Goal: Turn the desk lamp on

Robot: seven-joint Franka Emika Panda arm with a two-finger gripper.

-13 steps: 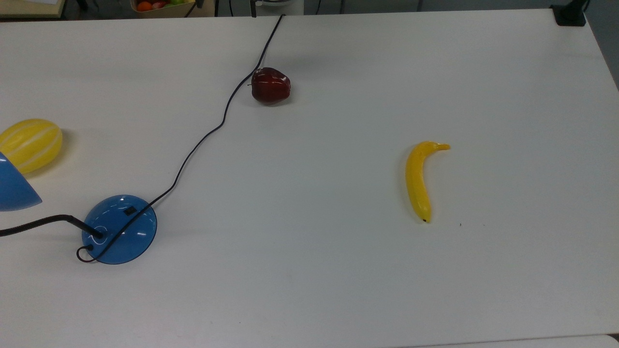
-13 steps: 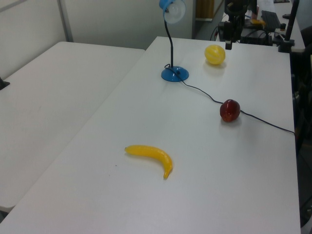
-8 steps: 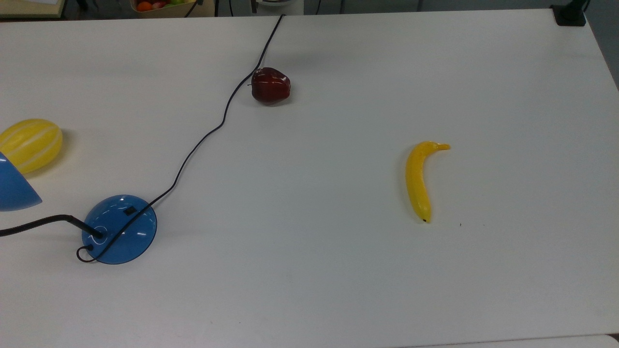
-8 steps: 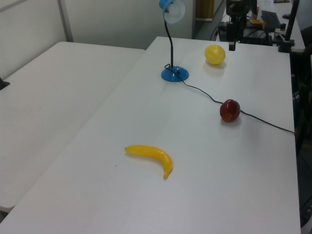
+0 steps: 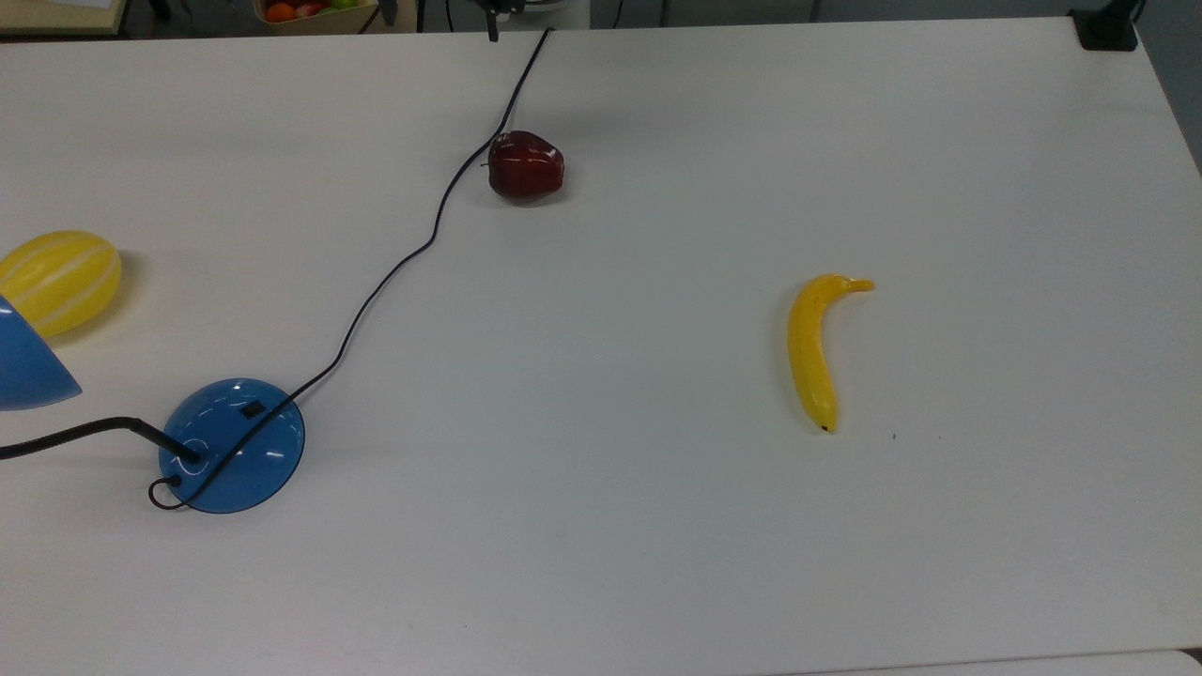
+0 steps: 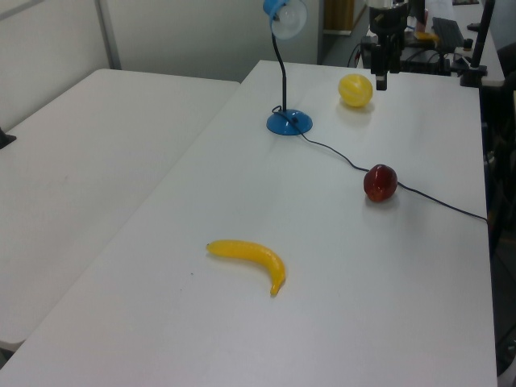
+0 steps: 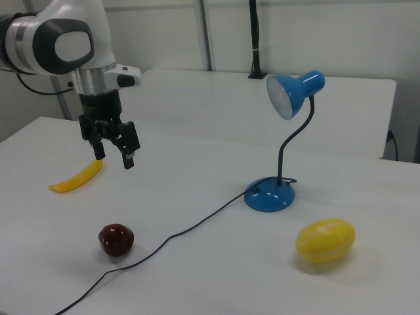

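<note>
The desk lamp has a glossy blue dome base (image 5: 232, 446) with a small black switch (image 5: 252, 409) on top. A black gooseneck (image 7: 289, 147) rises to a blue cone shade (image 7: 294, 92). In the left view the base (image 6: 289, 122) stands at the table's far end. Its thin black cord (image 5: 413, 253) runs past the apple and off the far edge. My gripper (image 7: 114, 157) hangs open and empty above the table, well to the right view's left of the lamp. In the left view my gripper (image 6: 380, 76) is nearer than the melon.
A yellow striped melon (image 5: 58, 280) lies close to the lamp. A dark red apple (image 5: 526, 166) sits beside the cord, and a banana (image 5: 812, 349) lies on the top view's right. A second white table (image 6: 81, 161) adjoins on the left view's left.
My gripper has come lower. The lamp and the fruit have not moved.
</note>
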